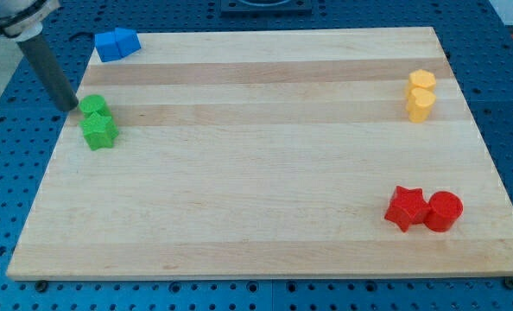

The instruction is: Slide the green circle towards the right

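Note:
The green circle (93,106) sits near the left edge of the wooden board (265,155). A green star (99,131) touches it just below. My tip (73,107) is at the circle's left side, touching or nearly touching it. The dark rod slants up to the view's top left corner.
Two blue blocks (117,43) lie at the board's top left corner. Two yellow blocks (421,94) stand at the right, one above the other. A red star (406,208) and a red circle (444,211) sit side by side at the bottom right.

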